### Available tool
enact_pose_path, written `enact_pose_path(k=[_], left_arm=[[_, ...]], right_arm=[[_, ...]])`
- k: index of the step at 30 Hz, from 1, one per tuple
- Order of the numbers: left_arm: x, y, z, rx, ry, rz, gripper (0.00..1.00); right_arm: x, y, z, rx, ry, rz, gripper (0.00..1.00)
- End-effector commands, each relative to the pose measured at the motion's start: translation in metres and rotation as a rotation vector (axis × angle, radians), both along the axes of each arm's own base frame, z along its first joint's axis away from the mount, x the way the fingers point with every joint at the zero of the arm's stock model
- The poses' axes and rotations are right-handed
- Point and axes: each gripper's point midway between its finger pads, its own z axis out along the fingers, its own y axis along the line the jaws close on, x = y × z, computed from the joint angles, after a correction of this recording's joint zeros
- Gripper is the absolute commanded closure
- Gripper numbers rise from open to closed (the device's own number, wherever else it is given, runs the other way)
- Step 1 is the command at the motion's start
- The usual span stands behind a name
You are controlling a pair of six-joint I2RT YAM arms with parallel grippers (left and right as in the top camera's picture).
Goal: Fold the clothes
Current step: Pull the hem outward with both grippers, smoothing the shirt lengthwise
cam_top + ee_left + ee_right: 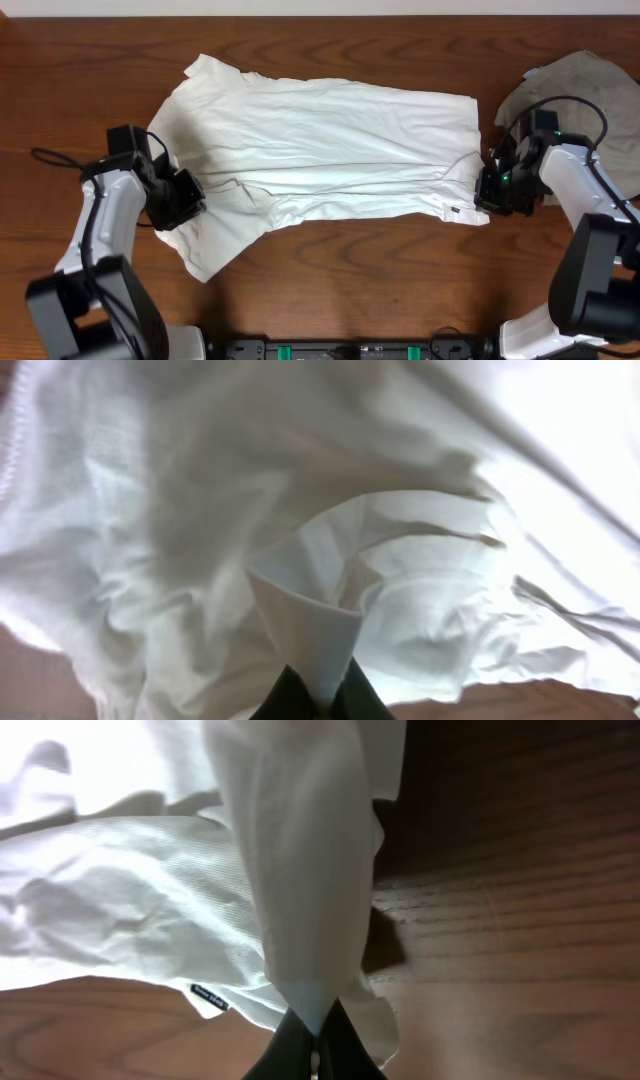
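Note:
A white T-shirt point(320, 150) lies spread across the wooden table, plain side up, no lettering showing. My left gripper point(185, 197) is shut on the shirt's left side near a sleeve; in the left wrist view a cone of white cloth point(315, 630) runs down into the dark fingertips point(280, 700). My right gripper point(487, 190) is shut on the shirt's lower right hem corner; the right wrist view shows a pinched fold point(300, 900) between its fingertips point(290, 1045), with a small black label point(210, 998) beside it.
A grey-beige garment point(585, 95) lies crumpled at the far right edge, behind my right arm. Bare wooden tabletop point(380, 270) runs along the front of the shirt. A dark base unit point(350, 350) sits at the front edge.

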Motion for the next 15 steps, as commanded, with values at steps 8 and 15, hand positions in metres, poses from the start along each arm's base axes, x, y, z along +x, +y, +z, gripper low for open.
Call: enact_pose_path(k=[8, 15], left_arm=[[0.001, 0.002, 0.024, 0.038, -0.087, -0.01, 0.94], [0.013, 0.006, 0.038, 0.055, -0.145, -0.01, 0.94]], right_arm=[[0.017, -0.002, 0.034, -0.003, -0.139, -0.015, 0.99], [0.026, -0.003, 0.044, -0.013, -0.2, -0.015, 0.99]])
